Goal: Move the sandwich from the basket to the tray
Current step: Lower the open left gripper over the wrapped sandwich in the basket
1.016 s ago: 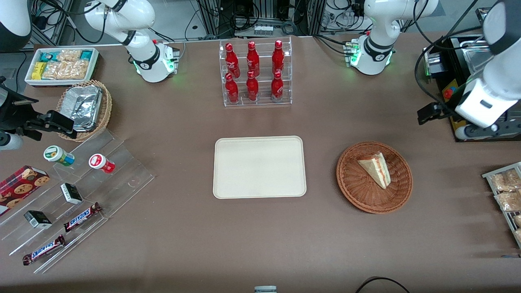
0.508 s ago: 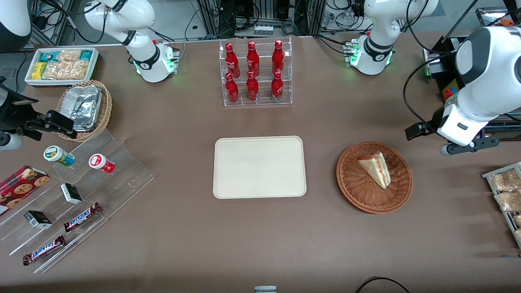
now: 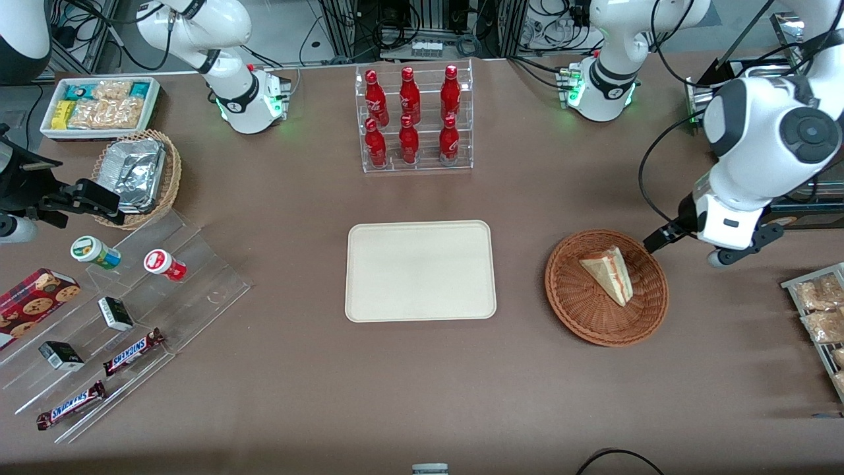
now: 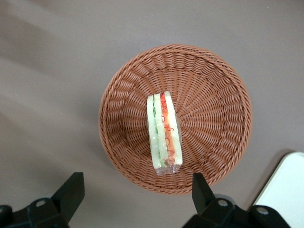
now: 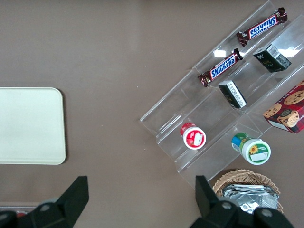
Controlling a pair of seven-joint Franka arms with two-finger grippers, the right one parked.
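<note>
Black gripper (image 4: pixel 135 190) hangs above table, just off basket rim on working arm's side; fingers (image 4: pixel 71 190) spread wide apart, nothing between them. Basket (image 3: pixel 580 316), reddish-brown wicker, sits on brown table (image 3: pixel 297 396) toward working arm's end. Sandwich (image 3: pixel 610 274) lies in basket middle, clear-wrapped, white bread with green and red-orange layers. Tray (image 3: pixel 421 270), cream-white, bare, rests at table centre, well apart from basket. Rack of red bottles (image 3: pixel 412 119) stands farther from front camera than tray
</note>
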